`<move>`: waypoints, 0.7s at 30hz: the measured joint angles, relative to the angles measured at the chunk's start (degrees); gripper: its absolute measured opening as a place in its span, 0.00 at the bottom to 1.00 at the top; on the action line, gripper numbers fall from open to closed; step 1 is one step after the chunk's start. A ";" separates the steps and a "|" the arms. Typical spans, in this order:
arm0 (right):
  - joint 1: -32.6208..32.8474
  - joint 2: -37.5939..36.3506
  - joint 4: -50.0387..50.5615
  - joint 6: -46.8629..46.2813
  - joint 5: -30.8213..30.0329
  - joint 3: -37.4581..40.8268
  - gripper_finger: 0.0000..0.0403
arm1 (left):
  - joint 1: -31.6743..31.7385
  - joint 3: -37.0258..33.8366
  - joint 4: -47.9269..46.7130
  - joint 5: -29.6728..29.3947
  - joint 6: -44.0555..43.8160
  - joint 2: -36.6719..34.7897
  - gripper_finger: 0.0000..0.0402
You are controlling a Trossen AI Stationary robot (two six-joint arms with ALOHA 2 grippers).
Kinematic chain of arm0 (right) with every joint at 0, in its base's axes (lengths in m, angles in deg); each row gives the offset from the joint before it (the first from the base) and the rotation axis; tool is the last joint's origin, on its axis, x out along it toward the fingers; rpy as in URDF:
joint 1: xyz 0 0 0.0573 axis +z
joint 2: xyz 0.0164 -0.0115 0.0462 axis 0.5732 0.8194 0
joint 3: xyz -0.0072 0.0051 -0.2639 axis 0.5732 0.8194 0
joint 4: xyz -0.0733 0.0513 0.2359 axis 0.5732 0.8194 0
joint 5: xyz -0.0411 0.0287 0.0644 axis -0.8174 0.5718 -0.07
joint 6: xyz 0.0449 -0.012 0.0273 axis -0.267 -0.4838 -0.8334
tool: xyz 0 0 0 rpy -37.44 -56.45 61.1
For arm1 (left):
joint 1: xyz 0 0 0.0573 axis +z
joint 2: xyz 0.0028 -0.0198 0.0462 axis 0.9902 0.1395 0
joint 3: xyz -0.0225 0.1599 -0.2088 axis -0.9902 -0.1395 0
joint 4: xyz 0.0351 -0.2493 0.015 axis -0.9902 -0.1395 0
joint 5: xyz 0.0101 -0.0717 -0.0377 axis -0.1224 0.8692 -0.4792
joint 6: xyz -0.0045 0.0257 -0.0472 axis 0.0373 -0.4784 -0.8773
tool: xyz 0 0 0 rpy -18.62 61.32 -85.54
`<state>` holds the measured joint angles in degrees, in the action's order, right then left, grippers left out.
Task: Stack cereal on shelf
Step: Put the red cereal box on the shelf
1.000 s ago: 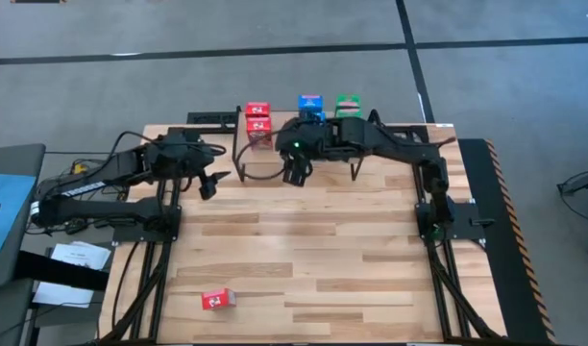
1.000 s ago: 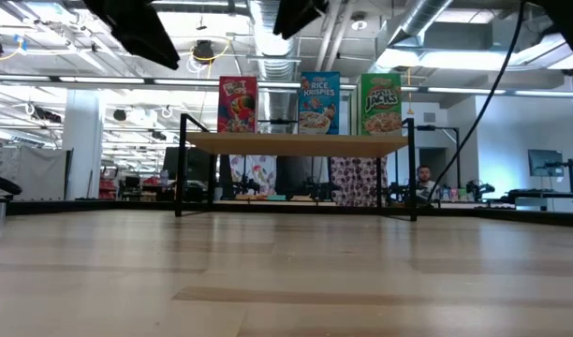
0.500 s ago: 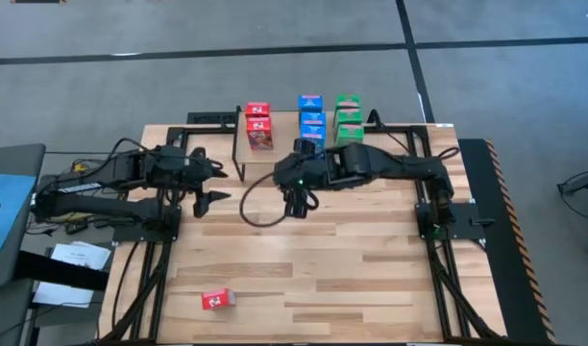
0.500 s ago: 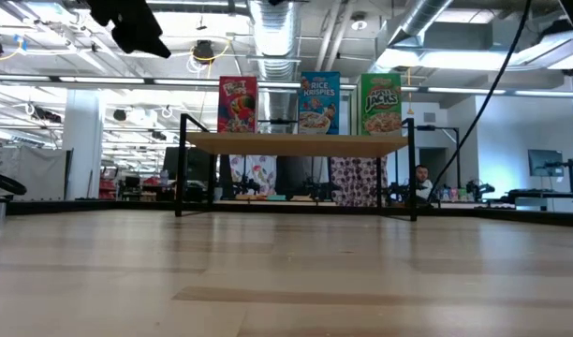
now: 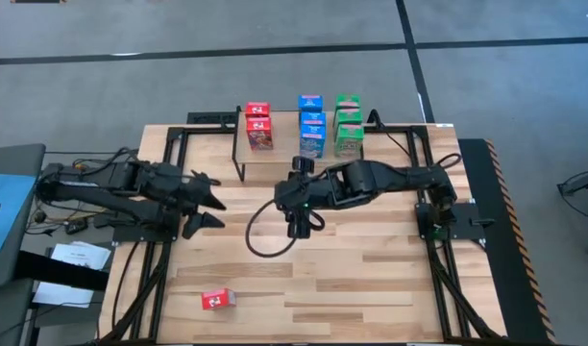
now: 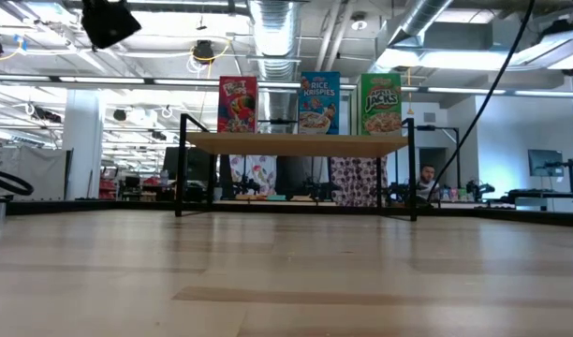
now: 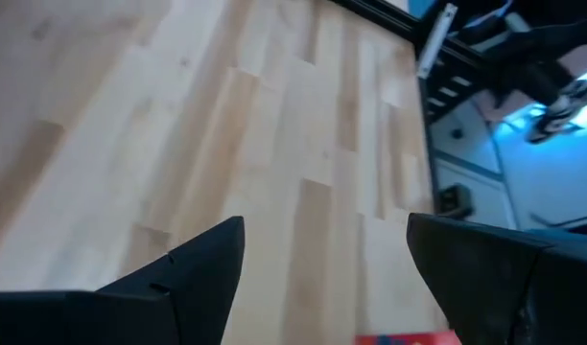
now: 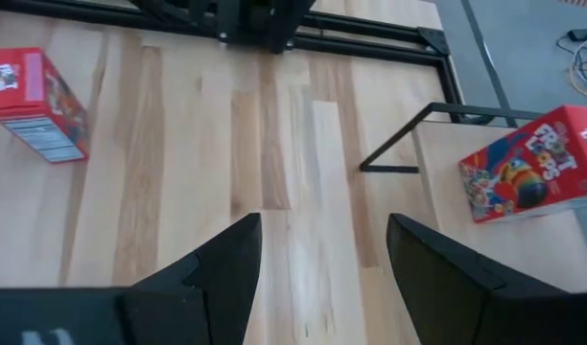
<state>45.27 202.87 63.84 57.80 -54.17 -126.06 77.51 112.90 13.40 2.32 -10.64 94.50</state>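
The shelf stands at the table's far middle. On its light wood top the cereal boxes stand upright in three rows: red, blue, green. The low view shows their fronts, red, blue and green. One more red box lies flat on the table near the front left; it also shows in the right wrist view. My right gripper hangs open and empty in front of the shelf. My left gripper is open and empty at the table's left.
Black frame rails run along the table's left and right sides. A cable loop hangs below my right arm. The room beyond the table shows a person far behind the shelf.
My right gripper has drawn back from the shelf toward the table's near edge, staying open. My left gripper has swung toward the near edge, still open. The boxes have not moved.
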 joint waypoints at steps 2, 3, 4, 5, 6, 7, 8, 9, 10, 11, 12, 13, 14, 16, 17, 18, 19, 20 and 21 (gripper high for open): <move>0.63 0.00 0.00 -0.09 0.14 0.00 0.62 | -2.02 0.00 0.16 -0.19 -2.50 0.00 0.69; 0.92 0.03 0.01 -0.08 0.14 0.00 0.62 | -3.03 0.00 0.14 -0.23 -3.82 0.00 0.69; 1.21 0.21 -0.03 -0.07 0.14 -0.01 0.62 | -4.06 -0.01 0.06 -0.30 -5.12 0.01 0.69; 1.45 0.42 -0.08 -0.06 0.13 -0.04 0.62 | -5.10 0.00 0.06 -0.54 -6.37 0.07 0.69; 1.76 0.60 0.00 -0.09 0.15 -0.04 0.62 | -6.19 -0.02 0.06 -0.93 -7.45 0.14 0.69; 2.03 0.72 0.13 -0.14 0.16 -0.03 0.62 | -7.35 -0.02 0.03 -1.32 -8.40 0.17 0.69; 2.35 0.76 0.10 -0.43 0.20 0.00 0.62 | -8.53 0.00 0.03 -1.77 -9.47 0.17 0.69; 2.65 0.74 -0.02 -0.88 0.20 0.00 0.62 | -9.76 0.00 0.16 -2.40 -10.57 0.15 0.69; 2.95 0.66 -0.15 -1.22 0.20 -0.02 0.62 | -11.05 0.00 0.27 -3.30 -11.42 0.15 0.69; 3.23 0.63 -0.17 -1.51 0.20 -0.02 0.62 | -12.36 0.00 0.56 -4.24 -12.14 0.17 0.69; 3.49 0.62 -0.12 -2.19 0.22 -0.02 0.62 | -13.72 0.00 1.09 -5.16 -12.78 0.17 0.69; 3.72 0.63 -0.07 -2.98 0.22 -0.02 0.62 | -15.03 0.00 1.73 -6.12 -13.47 0.17 0.69; 3.93 0.63 -0.04 -3.79 0.26 -0.02 0.62 | -16.19 0.00 2.19 -7.03 -13.93 0.15 0.69; 4.25 0.63 -0.09 -4.71 0.28 -0.02 0.62 | -18.27 0.00 2.72 -8.36 -14.78 0.17 0.69; 4.44 0.63 -0.08 -5.07 0.28 -0.02 0.62 | -19.22 0.00 3.00 -8.87 -15.22 0.17 0.69; 4.45 0.63 -0.04 -5.36 0.28 -0.02 0.62 | -20.17 0.00 3.03 -9.34 -15.62 0.15 0.69; 4.53 0.63 -0.02 -5.70 0.30 -0.02 0.62 | -21.08 0.00 2.97 -9.84 -15.96 0.15 0.69; 4.72 0.63 -0.04 -5.99 0.31 -0.02 0.62 | -21.92 0.00 3.05 -10.35 -16.37 0.17 0.69; 4.73 0.63 -0.07 -6.32 0.28 -0.02 0.62 | -22.72 0.00 3.29 -10.94 -16.84 0.17 0.69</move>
<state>50.00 203.50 63.77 51.49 -53.89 -126.08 54.79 112.90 16.69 -8.63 -27.48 94.67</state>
